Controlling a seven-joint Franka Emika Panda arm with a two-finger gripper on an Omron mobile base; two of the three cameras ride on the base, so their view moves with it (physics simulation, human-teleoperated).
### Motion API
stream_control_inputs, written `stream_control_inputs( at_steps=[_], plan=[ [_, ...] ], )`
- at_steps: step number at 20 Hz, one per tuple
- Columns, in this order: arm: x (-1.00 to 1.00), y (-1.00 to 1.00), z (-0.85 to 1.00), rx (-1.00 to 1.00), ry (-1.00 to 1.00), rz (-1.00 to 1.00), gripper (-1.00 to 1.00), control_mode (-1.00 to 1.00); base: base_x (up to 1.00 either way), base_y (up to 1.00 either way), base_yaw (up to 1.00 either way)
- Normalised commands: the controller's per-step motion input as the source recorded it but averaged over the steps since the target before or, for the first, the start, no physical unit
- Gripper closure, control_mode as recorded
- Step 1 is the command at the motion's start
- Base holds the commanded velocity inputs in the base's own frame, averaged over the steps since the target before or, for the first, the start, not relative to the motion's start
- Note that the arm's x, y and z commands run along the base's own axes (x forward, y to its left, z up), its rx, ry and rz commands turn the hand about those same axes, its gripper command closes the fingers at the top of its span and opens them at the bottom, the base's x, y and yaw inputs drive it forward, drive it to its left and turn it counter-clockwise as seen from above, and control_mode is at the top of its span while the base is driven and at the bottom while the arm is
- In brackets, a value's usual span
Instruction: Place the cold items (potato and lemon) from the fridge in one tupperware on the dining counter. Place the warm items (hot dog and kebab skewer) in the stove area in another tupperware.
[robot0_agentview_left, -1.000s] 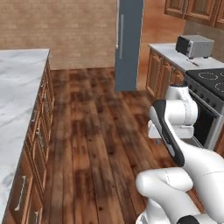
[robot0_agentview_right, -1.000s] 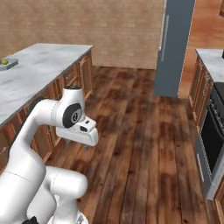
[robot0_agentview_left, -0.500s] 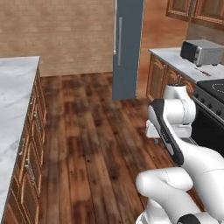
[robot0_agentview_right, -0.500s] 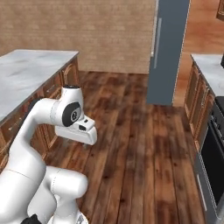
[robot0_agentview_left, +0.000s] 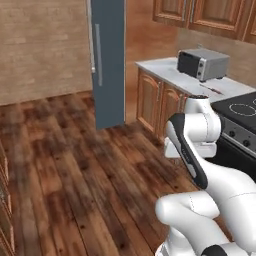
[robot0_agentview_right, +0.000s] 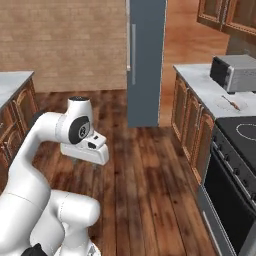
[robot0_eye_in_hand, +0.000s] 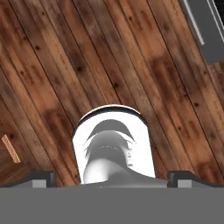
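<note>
My gripper (robot0_eye_in_hand: 113, 179) hangs folded close to the robot's body and points down at the wooden floor; its two dark fingertips (robot0_eye_in_hand: 42, 176) stand wide apart, open, with nothing between them. The white hand (robot0_agentview_right: 85, 150) sits low in front of the arm. The tall blue-grey fridge (robot0_agentview_left: 107, 60) (robot0_agentview_right: 146, 60) stands ahead with its door shut; the potato and lemon are out of view. On the right is the black stove (robot0_agentview_left: 240, 112) (robot0_agentview_right: 240, 135). A thin stick-like item (robot0_agentview_right: 231, 103) lies on the counter beside it; I cannot tell what it is.
A silver toaster oven (robot0_agentview_left: 202, 62) (robot0_agentview_right: 232, 72) stands on the white counter over wooden cabinets (robot0_agentview_left: 155, 100), right of the fridge. A marble counter corner (robot0_agentview_right: 10, 82) shows at far left. Wooden floor (robot0_agentview_left: 75, 165) lies open between them. Wall cabinets (robot0_agentview_left: 200, 15) hang above.
The whole picture has shifted: the camera has moved, and the fridge, counter and stove now sit larger and nearer. The arm keeps the same folded pose and the gripper stays open.
</note>
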Motion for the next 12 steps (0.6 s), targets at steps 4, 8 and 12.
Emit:
stream_control_inputs(
  at_steps=[4, 8, 12],
  plan=[
    [0.00, 0.00, 0.00, 0.00, 0.00, 0.00, -1.00, 1.00, 1.00, 0.44, -0.55],
    [0.00, 0.00, 0.00, 0.00, 0.00, 0.00, -1.00, 1.00, 1.00, 0.58, -0.59],
    [0.00, 0.00, 0.00, 0.00, 0.00, 0.00, -1.00, 1.00, 1.00, 0.60, -0.62]
  ],
)
